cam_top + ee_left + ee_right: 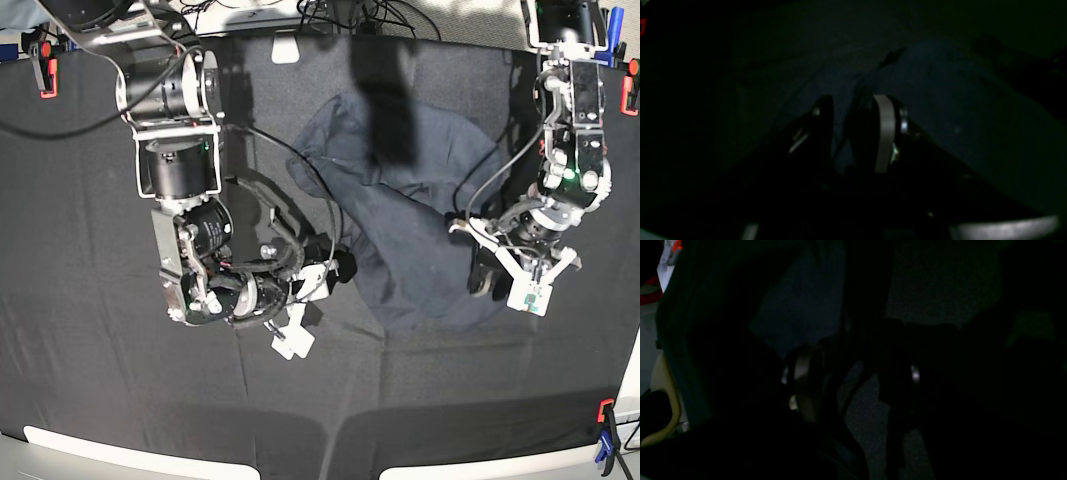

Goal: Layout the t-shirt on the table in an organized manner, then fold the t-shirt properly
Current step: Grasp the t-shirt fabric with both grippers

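The dark navy t-shirt (400, 200) lies crumpled on the black cloth table (100, 380), right of centre. My left gripper (487, 278) is at the shirt's lower right edge. In the left wrist view its fingers (885, 133) stand close together on a fold of the t-shirt (957, 100), and a crease runs away from between them; left gripper (855, 130). My right gripper (343, 265) sits at the shirt's left edge. In the dim right wrist view the right gripper (857, 383) has its jaws wide apart over cloth, with bluish t-shirt (800, 313) fabric just beyond.
Red clamps (45, 75) (628, 90) hold the far corners, and a blue clamp (605, 440) holds the near right corner. Cables lie beyond the far edge. The pale table edge (80, 445) runs along the front.
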